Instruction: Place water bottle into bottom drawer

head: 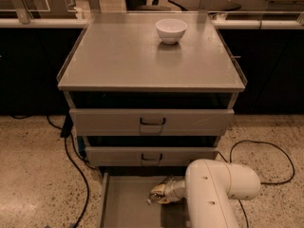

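Black cable [72, 167] on the speckled floor, well left of the pincer [166, 192].

Bottom drawer [105, 201] pulled out. Its left wall stands left of the pincer and its flat grey floor lies under it.

Water bottle [156, 196] at the pincer's tip, inside the bottom drawer, toward the back and near the middle. It looks crinkled. Whether it rests on the drawer floor is unclear.

Pincer low over the drawer floor, pointing left. Cannot tell whether it is clamped on the bottle or loose around it.

Two upper drawers [152, 122] directly above the pincer, both pushed in, each with a dark handle.

White bowl [171, 30] far above on the counter [118, 61], toward its back edge.

White arm [218, 189] just right of the pincer, bulky, covering the drawer's right side.

Second cable [266, 161] looped on the floor further right.
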You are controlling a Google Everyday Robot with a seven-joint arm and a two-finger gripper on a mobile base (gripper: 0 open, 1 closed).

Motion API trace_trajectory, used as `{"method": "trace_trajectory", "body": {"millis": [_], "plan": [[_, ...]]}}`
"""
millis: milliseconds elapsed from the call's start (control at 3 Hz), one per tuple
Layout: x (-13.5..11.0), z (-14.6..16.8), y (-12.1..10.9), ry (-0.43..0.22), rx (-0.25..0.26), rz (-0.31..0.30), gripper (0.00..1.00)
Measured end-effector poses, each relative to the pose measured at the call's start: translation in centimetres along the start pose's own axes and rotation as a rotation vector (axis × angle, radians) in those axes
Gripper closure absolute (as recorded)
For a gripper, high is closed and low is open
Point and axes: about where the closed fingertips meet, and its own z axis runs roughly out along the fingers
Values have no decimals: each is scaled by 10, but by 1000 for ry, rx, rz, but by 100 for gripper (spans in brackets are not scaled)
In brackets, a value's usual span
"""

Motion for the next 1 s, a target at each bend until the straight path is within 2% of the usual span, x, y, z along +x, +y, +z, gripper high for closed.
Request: {"method": "trace_trajectory", "body": {"millis": [333, 1000], "plan": [[3, 0, 0, -2, -1, 1, 100], [3, 0, 0, -2, -1, 1, 59]]}}
